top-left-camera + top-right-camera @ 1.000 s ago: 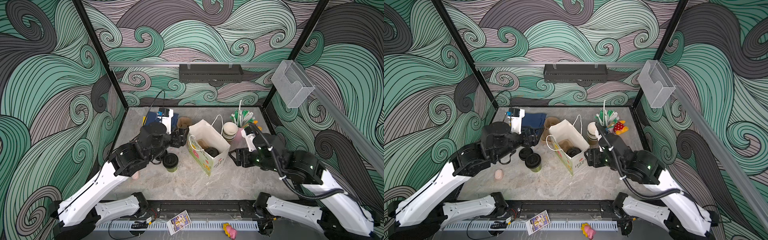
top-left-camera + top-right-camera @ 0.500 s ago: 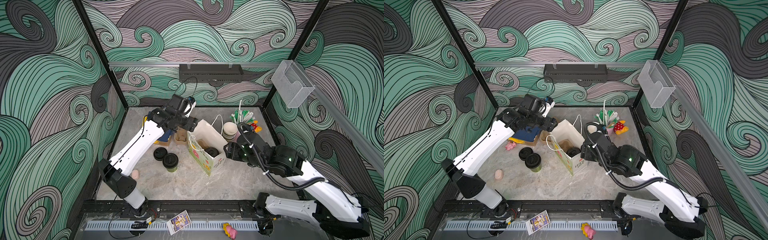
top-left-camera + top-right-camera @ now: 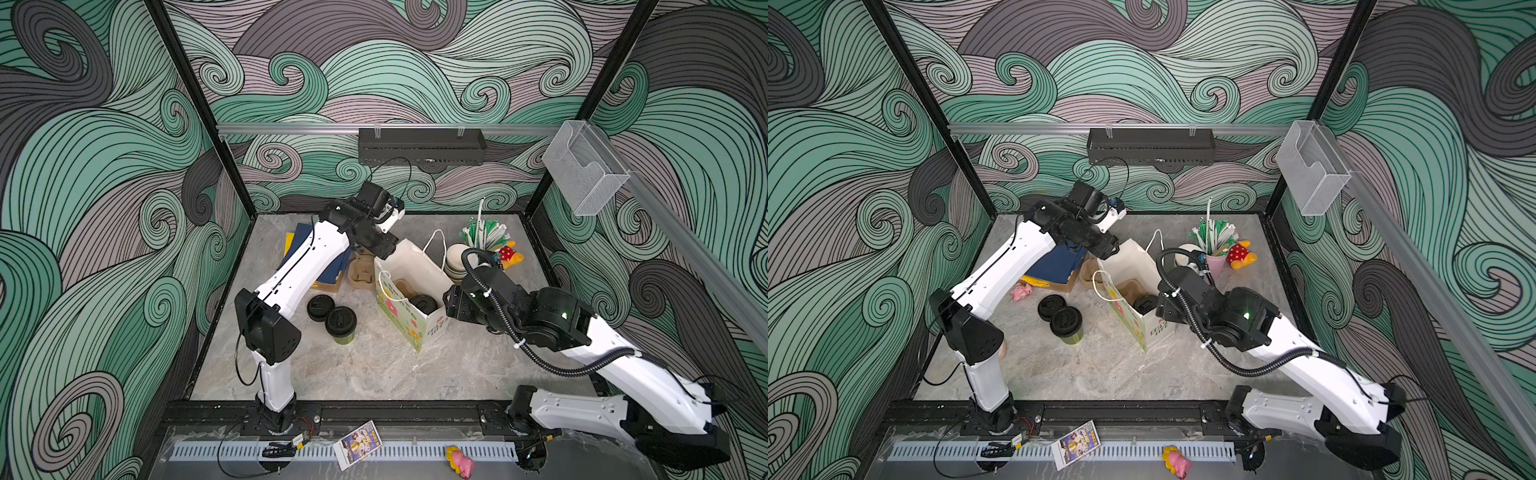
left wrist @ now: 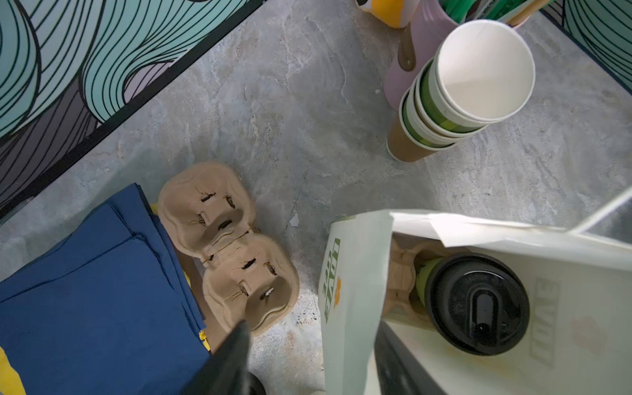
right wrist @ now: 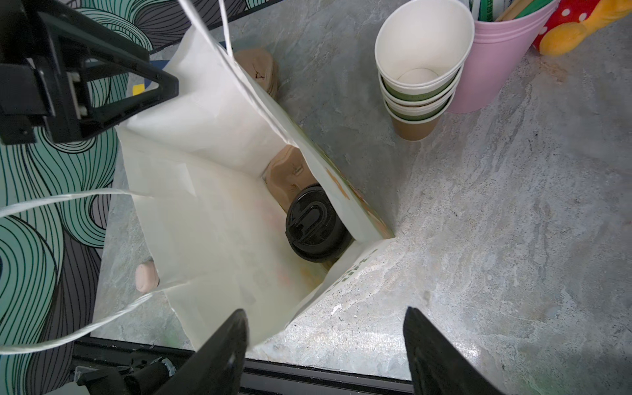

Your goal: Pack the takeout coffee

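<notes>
**One coffee bagged, one on the bench, both tools spread**

From my station, the white paper carrier bag with string handles (image 3: 401,322) stands upright in the middle of the grey marbled bench (image 3: 374,370). Inside it, a green-patterned paper cup with a round black sip lid (image 4: 477,304) sits in a pocket of a brown moulded pulp carrier (image 4: 398,277).

A second lidded green cup (image 3: 340,326) stands on the bench left of the bag, with a loose black lid (image 3: 320,307) just beside it. The stack of empty cups (image 5: 422,71), cream-white inside, stands behind the bag next to the pink cup of straws (image 5: 492,65).

The left tool (image 4: 311,342) is at the bag's far rim, jaws apart with the paper wall between them — I can't tell whether either finger actually presses the paper. The right tool (image 5: 325,318) hovers over the bag's right-hand corner, jaws spread wide and holding nothing.

A spare pulp carrier (image 4: 225,246) lies on the bench left of the bag — its edge is against some dark blue folded material (image 4: 95,290).
</notes>
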